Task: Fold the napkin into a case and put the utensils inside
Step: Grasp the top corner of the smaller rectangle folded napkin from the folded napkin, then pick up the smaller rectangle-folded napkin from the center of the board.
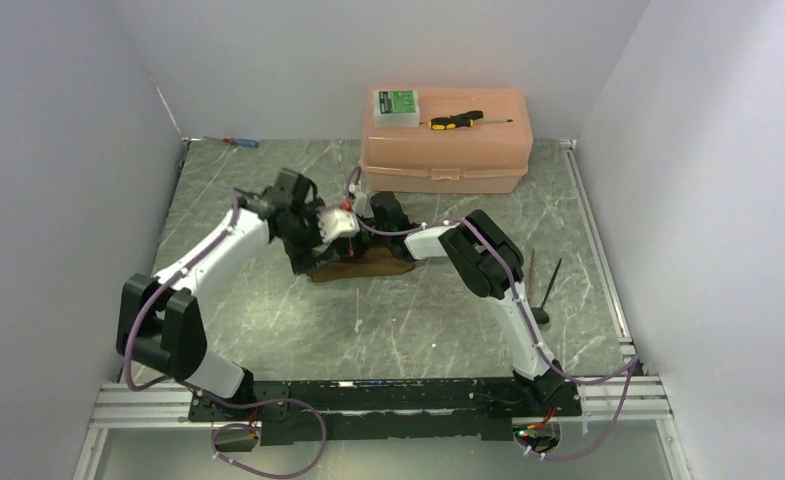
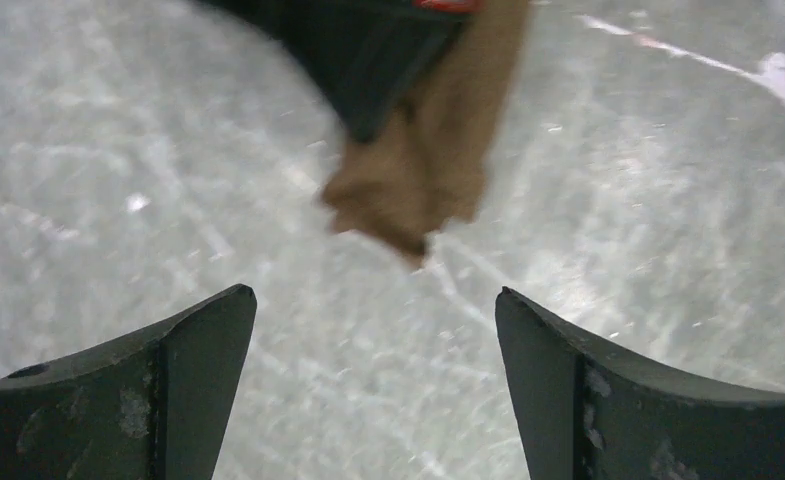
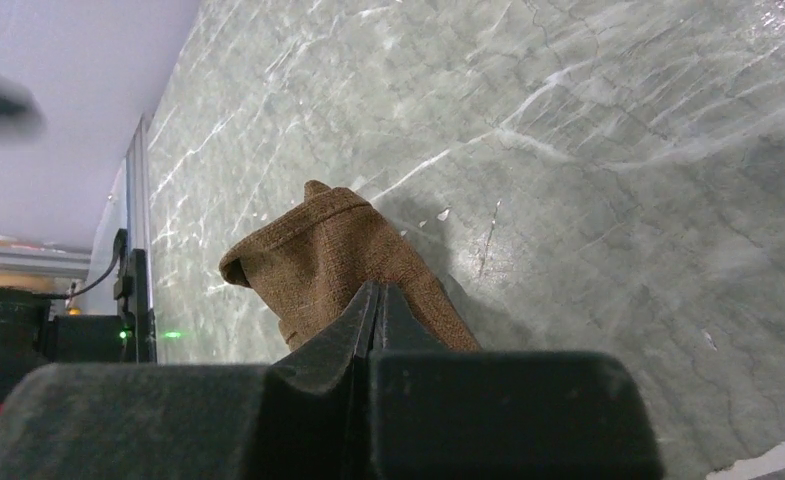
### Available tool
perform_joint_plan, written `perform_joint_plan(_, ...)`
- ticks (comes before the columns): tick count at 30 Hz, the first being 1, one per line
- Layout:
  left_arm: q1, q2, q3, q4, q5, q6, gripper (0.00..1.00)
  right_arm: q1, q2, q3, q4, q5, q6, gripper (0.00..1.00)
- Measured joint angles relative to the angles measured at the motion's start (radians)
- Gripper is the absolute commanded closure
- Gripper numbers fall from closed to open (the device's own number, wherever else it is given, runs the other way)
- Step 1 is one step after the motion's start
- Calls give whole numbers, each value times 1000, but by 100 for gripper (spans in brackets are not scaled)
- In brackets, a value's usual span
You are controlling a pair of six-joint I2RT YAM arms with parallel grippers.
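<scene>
The brown napkin (image 1: 368, 266) lies bunched in a long heap on the marble table, between the two arms. My right gripper (image 3: 376, 290) is shut, and its closed tips rest against the cloth (image 3: 338, 250), with no fold seen between them. In the top view that gripper (image 1: 382, 220) sits at the napkin's far side. My left gripper (image 2: 373, 295) is open and empty, hovering over bare table just short of the cloth's corner (image 2: 418, 180). The same gripper (image 1: 344, 226) is over the napkin's left end. The utensils (image 1: 543, 290) lie at the right, thin and dark with a black rounded end.
A pink plastic box (image 1: 446, 150) stands at the back, with a green-and-white case (image 1: 395, 105) and a yellow-and-black screwdriver (image 1: 456, 120) on its lid. A blue-and-red screwdriver (image 1: 240, 142) lies at the back left. White walls close in on both sides.
</scene>
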Motion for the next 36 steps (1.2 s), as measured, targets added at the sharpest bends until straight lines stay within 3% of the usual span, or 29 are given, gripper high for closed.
perform_joint_plan(5,145,152,338,-174,-5,-14,5,2,-3,-6,14,4,-18,100)
perform_joint_plan(9,169,221,463,-220,-65,-22,5,2,-3,-6,18,3,-20,100)
perform_joint_plan(19,209,57,463,-200,34,328,5,2,-3,-12,28,4,-22,100)
perform_joint_plan(22,188,0,373,-212,139,420,5,2,-3,-12,29,3,-22,100)
perform_joint_plan(30,69,-151,-254,-5,249,660,5,2,-3,-12,31,1,-24,100)
perform_joint_plan(36,71,-119,-337,247,247,756,4,1,-2,-16,43,-3,-22,100)
